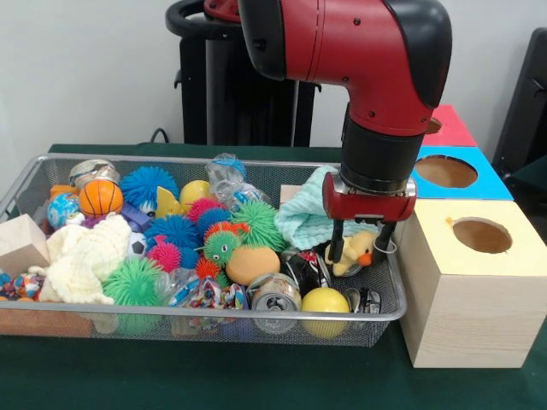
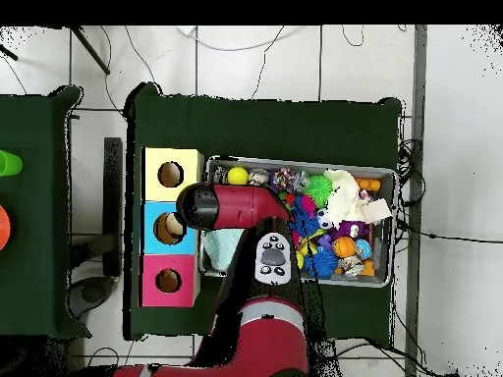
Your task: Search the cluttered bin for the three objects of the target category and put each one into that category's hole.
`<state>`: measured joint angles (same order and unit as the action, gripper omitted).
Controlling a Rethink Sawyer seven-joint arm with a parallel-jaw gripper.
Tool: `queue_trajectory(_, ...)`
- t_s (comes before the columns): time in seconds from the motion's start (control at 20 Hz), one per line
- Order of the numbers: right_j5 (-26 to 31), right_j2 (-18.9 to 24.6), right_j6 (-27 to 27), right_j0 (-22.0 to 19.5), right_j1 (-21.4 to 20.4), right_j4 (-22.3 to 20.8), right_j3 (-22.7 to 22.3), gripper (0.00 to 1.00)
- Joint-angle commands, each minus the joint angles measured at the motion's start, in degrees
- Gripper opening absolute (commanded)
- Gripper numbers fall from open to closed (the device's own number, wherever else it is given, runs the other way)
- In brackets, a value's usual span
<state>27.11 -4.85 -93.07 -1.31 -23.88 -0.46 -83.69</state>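
The wire-mesh bin (image 1: 214, 313) is full of toys; it also shows in the overhead view (image 2: 305, 163). My gripper (image 1: 360, 249) is down in the bin's right end, its two black fingers (image 1: 336, 246) on either side of a small yellow duck (image 1: 361, 248), open around it. The red-faced box (image 1: 453, 128) stands farthest along the row of boxes, its hole (image 1: 433, 125) mostly hidden behind my arm. In the overhead view the red box's hole (image 2: 168, 281) shows fully, and my arm (image 2: 236, 206) hides the gripper and the duck.
The blue-faced box (image 1: 446, 171) and the pale nearest box (image 1: 479, 235) stand beside the bin's right end. In the bin lie spiky balls (image 1: 175, 231), a small basketball (image 1: 101, 197), a can (image 1: 274, 295), a yellow ball (image 1: 325, 301), a mint cloth (image 1: 312, 218) and a cream plush (image 1: 81, 252).
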Motion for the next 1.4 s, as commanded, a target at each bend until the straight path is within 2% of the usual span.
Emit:
queue_trajectory(0.05, -2.3, 2.6, -7.3, -0.9, 1.4, -1.8, -5.6, 1.0)
queue_trajectory(0.25, -0.9, 2.0, -7.2, -0.5, 1.5, -1.8, -5.0, 1.0)
queue_trajectory(0.3, -0.9, 2.1, -7.2, -0.5, 1.6, -1.7, -4.8, 0.0)
queue_trajectory(0.8, -3.7, 3.0, -7.4, -1.3, 1.2, -1.8, -6.1, 0.0)
queue_trajectory(1.15, -3.4, 2.8, -6.8, -1.1, 1.1, -2.2, -6.1, 0.0)
queue_trajectory(1.3, -5.5, 3.4, -7.0, -1.8, 0.9, -2.1, -6.4, 0.0)
queue_trajectory(1.4, -3.8, 3.5, -6.7, -2.0, 0.3, -1.6, -5.8, 0.0)
